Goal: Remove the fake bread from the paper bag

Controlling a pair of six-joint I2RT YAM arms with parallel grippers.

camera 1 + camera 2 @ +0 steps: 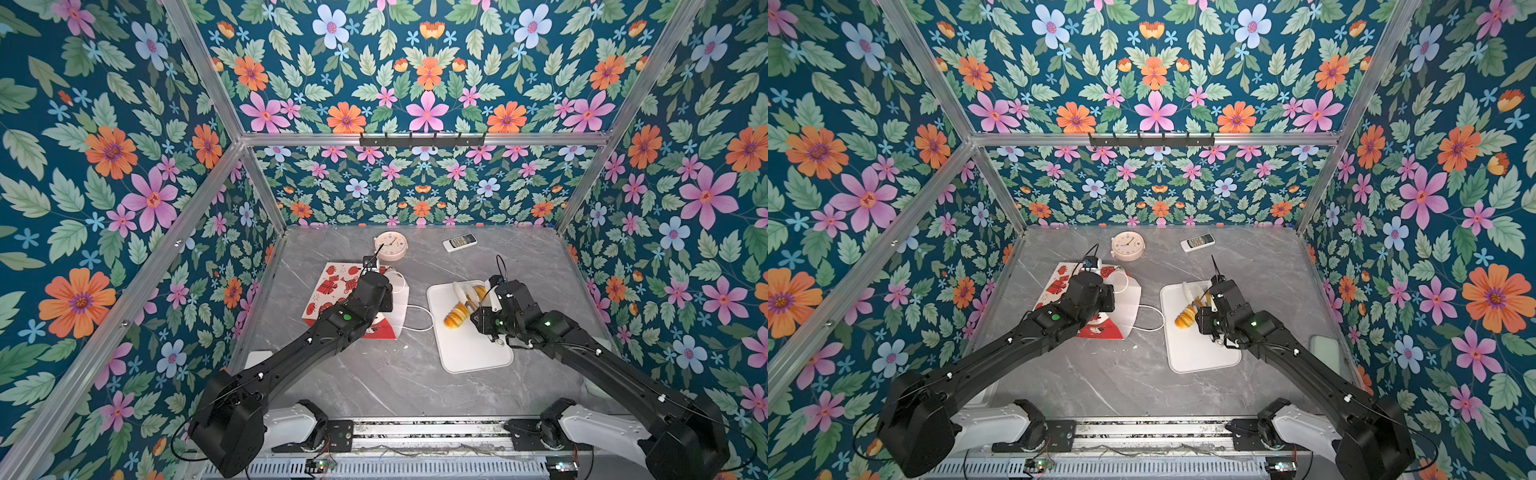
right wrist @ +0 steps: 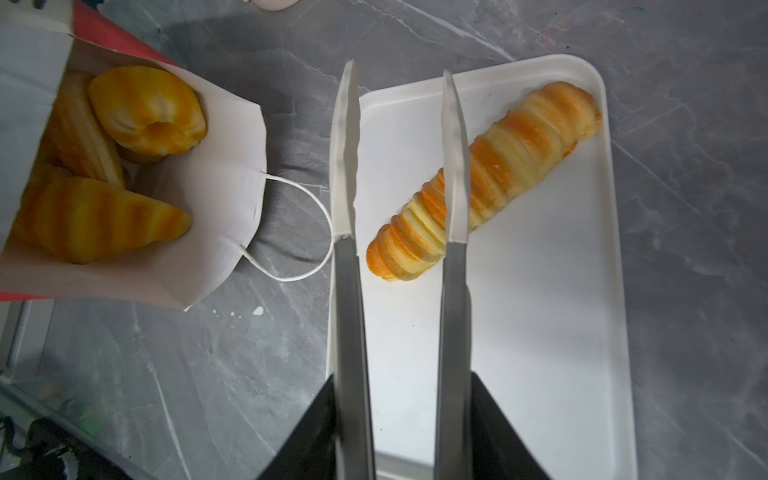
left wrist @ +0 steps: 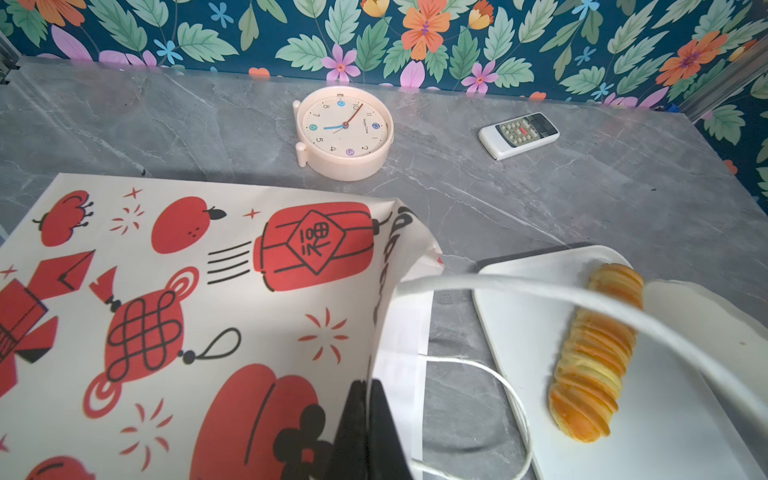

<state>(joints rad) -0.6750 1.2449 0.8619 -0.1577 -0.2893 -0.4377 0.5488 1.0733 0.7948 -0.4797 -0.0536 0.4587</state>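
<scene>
Taking a top view as the dial, the paper bag (image 1: 328, 291) lies on its side at 9 o'clock of the white tray (image 2: 540, 332), with its mouth turned toward 3 o'clock. The left gripper (image 3: 366, 388) is pinched together on the upper edge of that mouth, holding it lifted. One piece is already out: a long ridged toy roll (image 2: 511, 153) rests on the tray.

The right gripper (image 2: 402, 386) is clamped on a pair of steel tongs (image 2: 347, 291). Their white-tipped blades stand apart, with nothing between them, above the long roll's nearer end. This looks like the gap between one unloading and the next.

The rest of the fake bread sits inside the bag: a croissant (image 2: 104, 220) nearest the mouth, a round roll (image 2: 145, 112), and more behind them.

The next move calls for swinging the tongs toward 9 o'clock, entering the mouth low with blades spread, and closing on the croissant.

The lower cord handle (image 2: 307, 232) loops on the table between bag and tray and could snag a blade. The alarm clock (image 1: 390, 245) and remote control (image 1: 459, 242) lie toward 12 o'clock, well clear.
</scene>
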